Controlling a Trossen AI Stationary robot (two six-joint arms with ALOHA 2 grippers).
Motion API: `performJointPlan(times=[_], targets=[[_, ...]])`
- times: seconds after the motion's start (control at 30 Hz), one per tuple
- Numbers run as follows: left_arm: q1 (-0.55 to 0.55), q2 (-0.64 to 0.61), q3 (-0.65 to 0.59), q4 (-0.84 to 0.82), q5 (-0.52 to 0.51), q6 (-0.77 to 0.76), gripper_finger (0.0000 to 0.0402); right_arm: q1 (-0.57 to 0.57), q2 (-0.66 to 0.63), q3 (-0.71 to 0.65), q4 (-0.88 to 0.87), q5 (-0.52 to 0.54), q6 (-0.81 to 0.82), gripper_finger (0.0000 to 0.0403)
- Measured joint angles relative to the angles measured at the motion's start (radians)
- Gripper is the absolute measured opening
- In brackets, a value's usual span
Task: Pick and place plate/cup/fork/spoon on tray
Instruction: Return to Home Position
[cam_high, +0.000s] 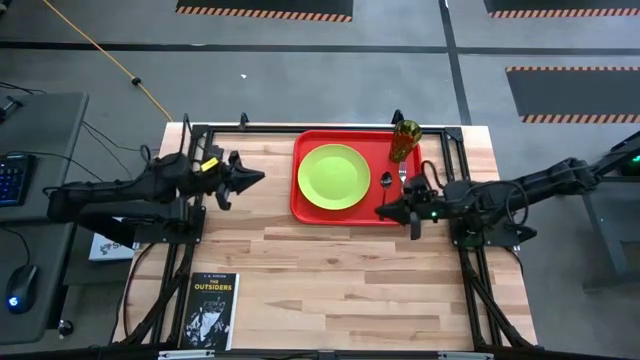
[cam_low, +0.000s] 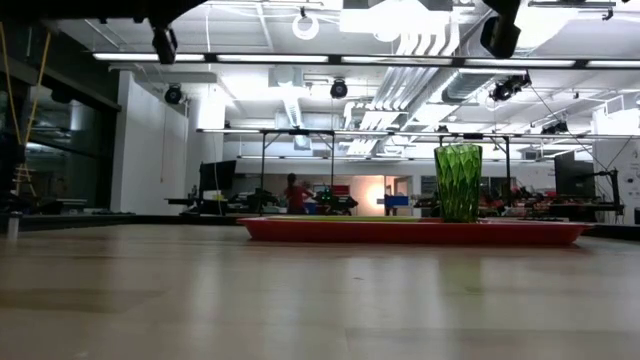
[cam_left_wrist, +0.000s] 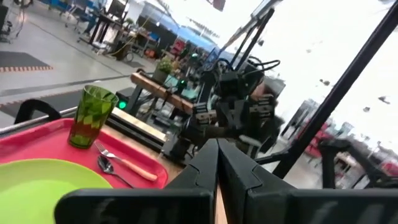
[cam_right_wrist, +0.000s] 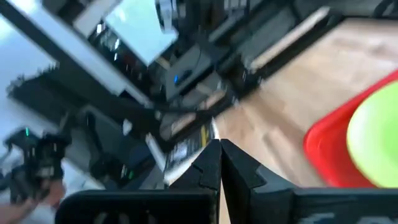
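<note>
A: Where is the tray, and what lies on it?

B: The red tray (cam_high: 340, 217) lies on the far half of the wooden table (cam_high: 330, 280), about in the middle between the two arms. The lime-green plate (cam_high: 334, 177) lies flat in it, on the side toward the left arm.

A: And the cup?

B: The green cup (cam_high: 405, 140) stands upright in the tray's far corner, on the side of the right arm. The fork (cam_left_wrist: 138, 168) with the peach handle and the dark spoon (cam_left_wrist: 106, 165) lie close beside each other between the plate and the tray's right rim, just in front of the cup. Whether the two touch, I cannot tell.

A: What about the left gripper?

B: The left gripper (cam_high: 258, 178) hangs over bare wood, well to the left of the tray, and points toward it. Its fingers are pressed together and they hold nothing.

A: And the right one?

B: The right gripper (cam_high: 380, 211) is above the tray's near right corner and points toward the left arm. Its fingers are also pressed together, with nothing between them. In the low view no finger reaches down to the table top.

A: Is there anything else on the table?

B: Yes, a dark book (cam_high: 208, 310) lies flat near the front left corner, well apart from the tray.
</note>
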Motion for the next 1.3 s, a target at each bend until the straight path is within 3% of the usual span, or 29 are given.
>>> performJointPlan(times=[0.13, 0.47, 0.77, 0.93, 1.07, 1.3], targets=[[-0.018, -0.082, -0.108, 0.083, 0.0, -0.033, 0.0, -0.001, -0.023, 0.0, 0.01, 0.072, -0.032, 0.0], [-0.063, -0.276, -0.316, 0.153, -0.007, -0.036, 0.0, 0.0, -0.039, 0.0, 0.025, 0.064, 0.072, 0.0], [-0.064, -0.427, -0.435, 0.189, -0.008, -0.055, 0.0, 0.0, -0.05, 0.0, 0.027, 0.077, 0.072, 0.0], [-0.065, -0.47, -0.443, 0.122, -0.006, -0.035, 0.0, 0.0, -0.05, 0.0, 0.026, 0.1, 0.069, 0.0], [-0.065, -0.48, -0.442, 0.099, 0.007, 0.067, 0.0, 0.0, -0.05, 0.0, 0.026, 0.108, 0.068, 0.0], [-0.065, -0.479, -0.442, -0.052, 0.096, 0.171, 0.0, 0.0, -0.05, 0.0, 0.026, 0.089, 0.068, 0.0]])
